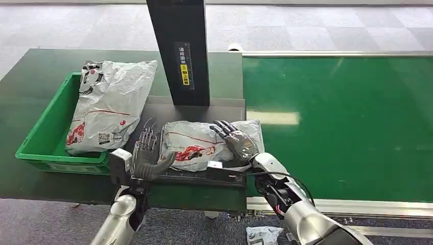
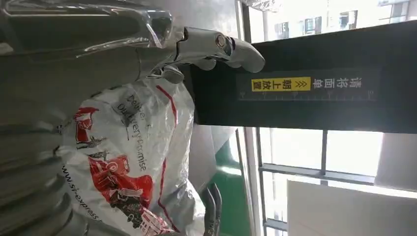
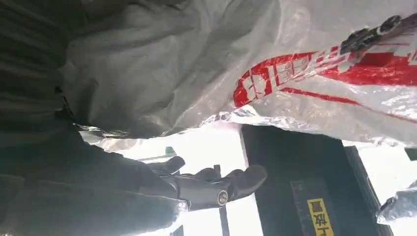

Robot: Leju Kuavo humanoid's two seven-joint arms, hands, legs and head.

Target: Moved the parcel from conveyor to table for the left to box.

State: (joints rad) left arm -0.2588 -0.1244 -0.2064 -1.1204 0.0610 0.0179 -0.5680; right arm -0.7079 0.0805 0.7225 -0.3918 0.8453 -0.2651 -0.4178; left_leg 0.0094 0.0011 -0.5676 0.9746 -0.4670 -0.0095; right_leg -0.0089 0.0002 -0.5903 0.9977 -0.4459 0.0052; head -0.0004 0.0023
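Grey carpet tiles cover the floor around the work area, and the left wrist view looks out past window frames to bright daylight. The green conveyor belt runs off to the right with a silver edge rail, meeting a darker green table on the left. A black upright post stands at the junction, bearing a label with a yellow strip (Chinese characters, too small to read in the head view). A green plastic crate sits on the table at the left and holds 1 grey courier bag lying tilted against its far rim. On the dark metal plate in front of the post lies the parcel, a grey poly mailer with red printing, between the 2 hands. The right hand lies on the parcel's right portion, fingers extended flat over it; whether it actually grasps it I cannot tell. The left hand stands just beside the parcel's left edge, fingers spread upward, thumb touching the bag, holding nothing.
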